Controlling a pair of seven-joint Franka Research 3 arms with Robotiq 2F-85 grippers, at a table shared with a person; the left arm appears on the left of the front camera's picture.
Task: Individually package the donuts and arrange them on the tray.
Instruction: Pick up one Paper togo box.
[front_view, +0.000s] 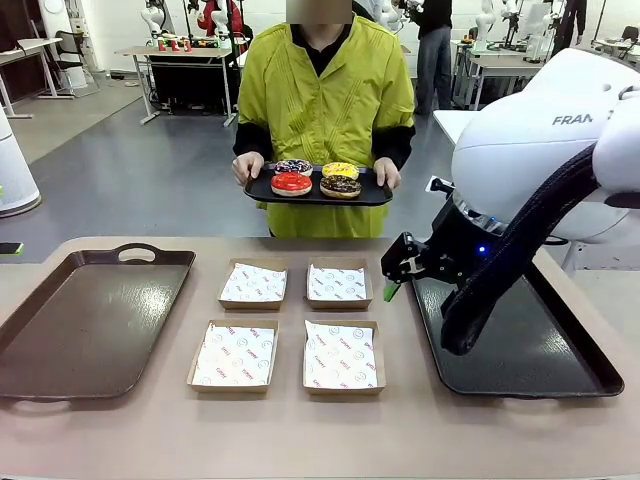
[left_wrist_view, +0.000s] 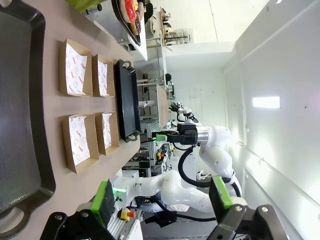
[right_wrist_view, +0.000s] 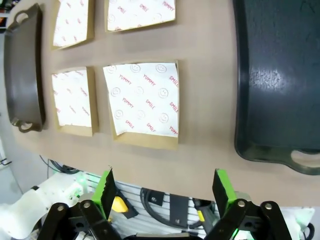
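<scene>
A glossy red donut (front_view: 291, 183), a chocolate donut with coloured sprinkles (front_view: 340, 186), a yellow donut (front_view: 340, 170) and a dark purple donut with white flecks (front_view: 293, 166), four rings in all, lie two by two on a smooth black serving tray (front_view: 375, 196) with rounded corners. The red and chocolate ones are on its near side. A person in a yellow-green smock (front_view: 325, 95) holds this tray level beyond the far edge of the table (front_view: 300, 440), whose top is matte tan.

On the table, four square, shallow brown cardboard boxes form a two-by-two block at the middle: far left (front_view: 253, 284), far right (front_view: 339, 285), near left (front_view: 233, 356), near right (front_view: 342, 357). Each is lined with white paper printed in small red words and smiley faces.

A dark brown rectangular tray (front_view: 90, 320) with loop handles lies to the left. A black tray (front_view: 530, 350) of the same shape lies to the right.

The right gripper (right_wrist_view: 165, 189) hangs above the table by the black tray's far left corner, green pads spread wide, nothing between them. The left gripper (left_wrist_view: 162, 197) is at the left side by the brown tray, jaws likewise apart and empty.
</scene>
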